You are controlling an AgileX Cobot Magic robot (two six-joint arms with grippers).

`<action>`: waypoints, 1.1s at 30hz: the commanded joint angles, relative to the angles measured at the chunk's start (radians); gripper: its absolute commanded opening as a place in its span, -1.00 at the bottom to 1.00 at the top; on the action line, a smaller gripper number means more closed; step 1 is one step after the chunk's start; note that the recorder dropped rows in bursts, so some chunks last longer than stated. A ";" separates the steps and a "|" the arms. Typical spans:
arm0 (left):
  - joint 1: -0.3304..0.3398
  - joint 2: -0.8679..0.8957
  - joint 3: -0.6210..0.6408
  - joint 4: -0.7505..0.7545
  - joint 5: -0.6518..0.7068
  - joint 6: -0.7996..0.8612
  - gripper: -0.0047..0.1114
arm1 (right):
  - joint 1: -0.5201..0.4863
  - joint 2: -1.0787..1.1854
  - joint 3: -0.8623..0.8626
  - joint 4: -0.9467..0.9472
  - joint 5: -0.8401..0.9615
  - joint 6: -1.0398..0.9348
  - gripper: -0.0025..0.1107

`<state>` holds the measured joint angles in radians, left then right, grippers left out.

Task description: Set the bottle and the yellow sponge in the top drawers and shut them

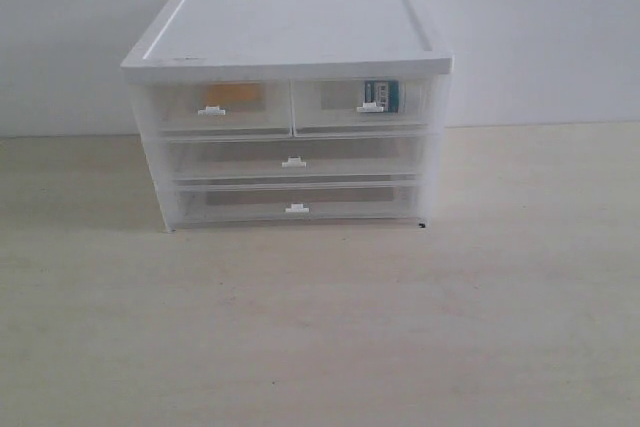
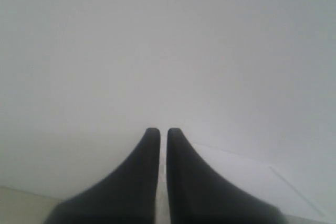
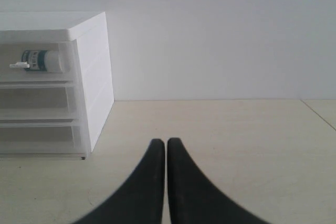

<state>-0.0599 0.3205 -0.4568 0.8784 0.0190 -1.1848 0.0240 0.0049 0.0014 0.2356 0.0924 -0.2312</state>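
Note:
The white-topped cabinet (image 1: 290, 32) stands at the back of the table. Both top drawers sit pushed in. Through the clear front of the left top drawer (image 1: 215, 107) the yellow sponge (image 1: 232, 94) shows. The bottle (image 1: 381, 95) lies inside the right top drawer (image 1: 362, 105); the right wrist view also shows the bottle (image 3: 42, 60) behind that drawer's front. My left gripper (image 2: 163, 130) is shut and empty, facing a blank white wall. My right gripper (image 3: 166, 141) is shut and empty above the table, well off to the cabinet's right. Neither arm appears in the exterior view.
Two full-width drawers (image 1: 293, 160) sit closed below the top pair. The pale wooden table (image 1: 320, 327) stretches in front of the cabinet, with a white wall (image 1: 540, 37) behind. A table edge (image 3: 319, 113) shows far right in the right wrist view.

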 commanded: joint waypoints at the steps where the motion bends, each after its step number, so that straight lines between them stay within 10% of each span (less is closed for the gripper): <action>1: 0.004 -0.005 0.025 -0.440 0.062 0.480 -0.85 | -0.004 -0.005 -0.001 -0.007 -0.002 -0.003 -0.96; 10: 0.004 -0.030 0.106 -1.117 0.064 1.257 -0.85 | -0.004 -0.005 -0.001 -0.007 -0.002 -0.003 -0.96; 33: 0.061 -0.321 0.384 -0.993 0.177 1.093 -0.85 | -0.004 -0.005 -0.001 -0.007 -0.002 -0.003 -0.96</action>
<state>0.0000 0.0030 -0.0971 -0.1162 0.1861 -0.0635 0.0240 0.0049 0.0014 0.2356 0.0924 -0.2312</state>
